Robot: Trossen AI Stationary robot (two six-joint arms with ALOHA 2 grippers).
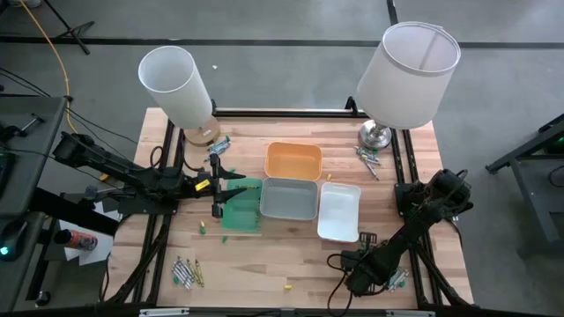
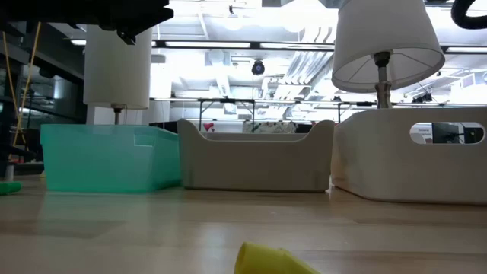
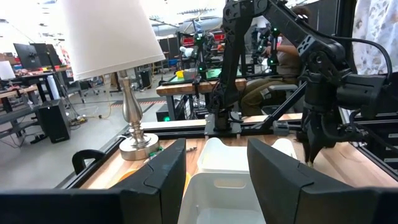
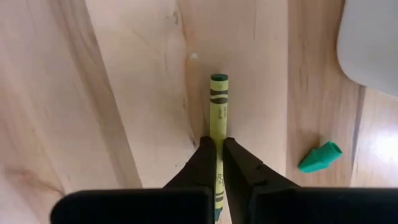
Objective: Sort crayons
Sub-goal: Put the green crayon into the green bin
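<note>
My right gripper (image 1: 345,264) is near the table's near edge, right of centre, shut on a yellow-green crayon (image 4: 218,102) with a dark green end. My left gripper (image 1: 217,195) hangs open and empty over the left edge of the green tray (image 1: 240,207); its two fingers (image 3: 161,171) stand only partly apart. Loose crayons lie in small heaps at the near left (image 1: 187,271), by the left lamp's base (image 1: 218,145), by the right lamp's base (image 1: 368,160) and beside my right arm (image 1: 397,280). My right gripper pinches the crayon's two long sides (image 4: 217,149) between its two fingertips. The fingers point down at the table from above. The crayon runs through the gap, its dark green end (image 4: 219,78) sticking out ahead. Whether it is lifted off the wood I cannot tell.
An orange tray (image 1: 293,160), a grey tray (image 1: 289,199) and a white tray (image 1: 339,211) stand mid-table beside the green one. Two lamps (image 1: 176,84) (image 1: 407,75) stand at the far edge. A green crayon piece (image 4: 319,157) and a yellow piece (image 1: 286,286) lie loose.
</note>
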